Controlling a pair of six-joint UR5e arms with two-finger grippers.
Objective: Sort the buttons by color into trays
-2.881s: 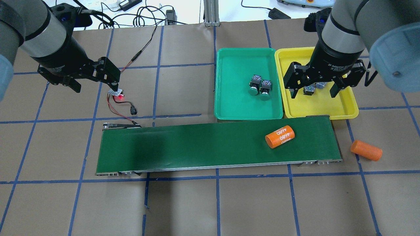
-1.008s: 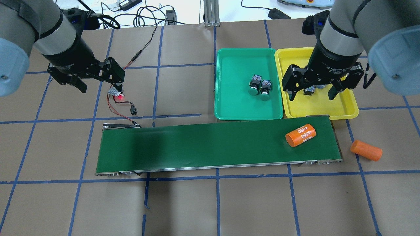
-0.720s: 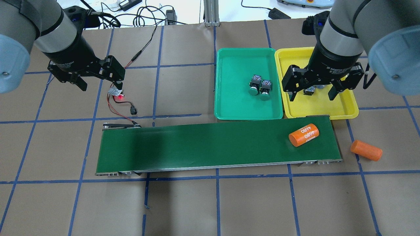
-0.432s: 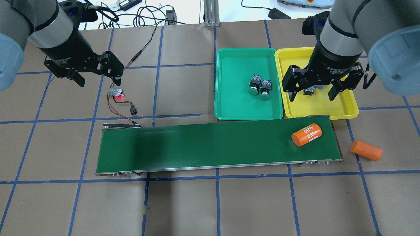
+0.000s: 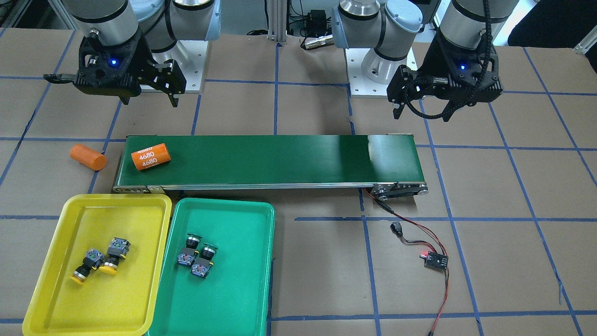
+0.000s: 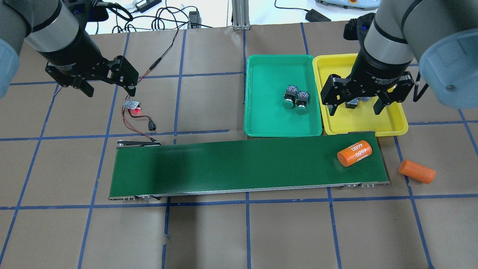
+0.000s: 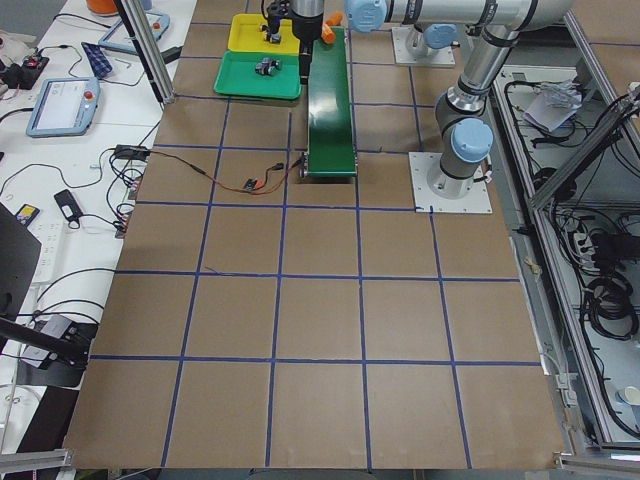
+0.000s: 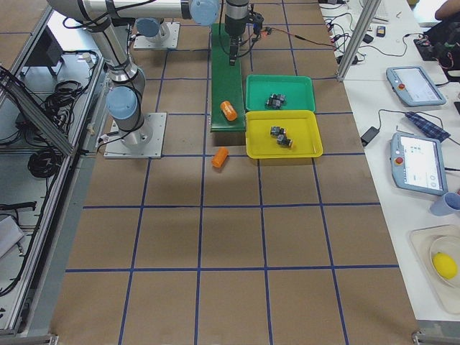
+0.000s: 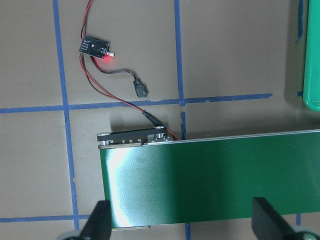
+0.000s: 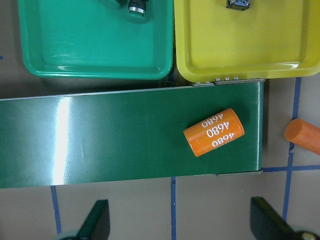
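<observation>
We see the left gripper (image 6: 109,89) spread wide, empty. The shallow green plastic tray (image 6: 269,116) holds both green-capped push-buttons (image 6: 301,99), lying side by side, caps toward the dark green conveyor belt (image 6: 242,164). The shallow yellow plastic tray (image 5: 56,252) holds both yellow-capped push-buttons (image 5: 94,256), caps pointing away from it. The right gripper (image 6: 354,110) hangs above the conveyor belt, fingers apart, empty.
</observation>
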